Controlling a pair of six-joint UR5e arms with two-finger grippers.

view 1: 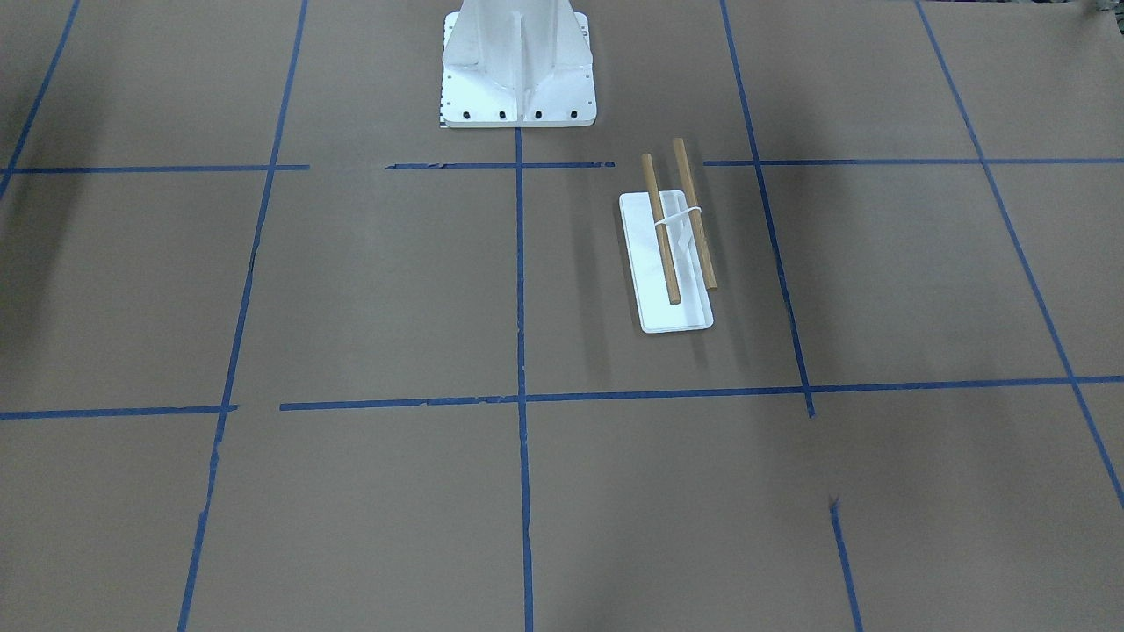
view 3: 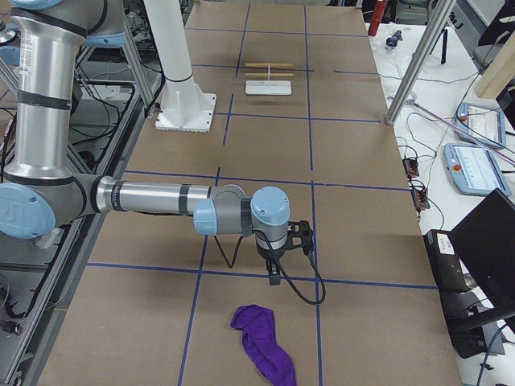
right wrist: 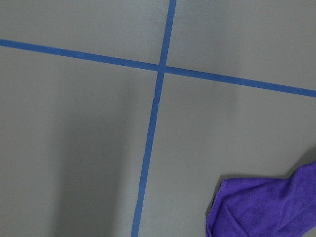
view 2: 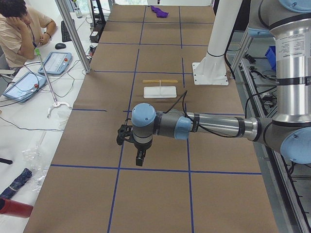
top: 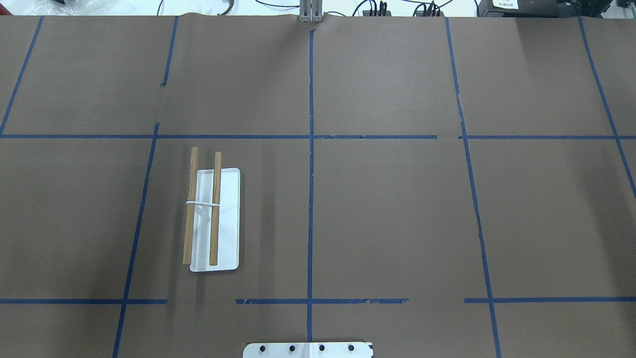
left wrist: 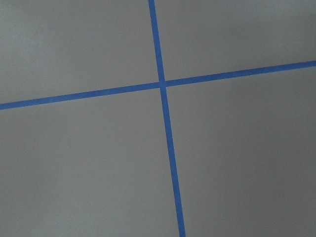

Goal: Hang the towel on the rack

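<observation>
My left tool (view 2: 140, 158) hangs pointing down over the left end of the bench (top: 397, 209). It shows only in the left side view, so I cannot tell whether its fingers are apart or together. My left wrist camera sees just brown paper and a crossing of blue tape lines (left wrist: 163, 84). My right tool (view 3: 273, 273) points down over the opposite end, seen only from the right side, and its state is equally unclear to me. The towel (view 3: 261, 342) is purple and lies crumpled flat on the bench just beside my right tool, a little nearer the bench end. It fills the lower right corner of my right wrist view, apart from a tape crossing. The rack (top: 226, 219) stands well apart from the towel, on my left half of the bench, just left of the centre tape line and near the white bolted pedestal (view 1: 518, 70). Its white tray-like base carries two parallel wooden dowels (top: 215, 209) joined at mid-length by a white support, and nothing hangs on them. A label on my left arm (view 2: 295, 43) is too small to read, as is a white label on a dark device (top: 504, 4) beyond the far edge.
</observation>
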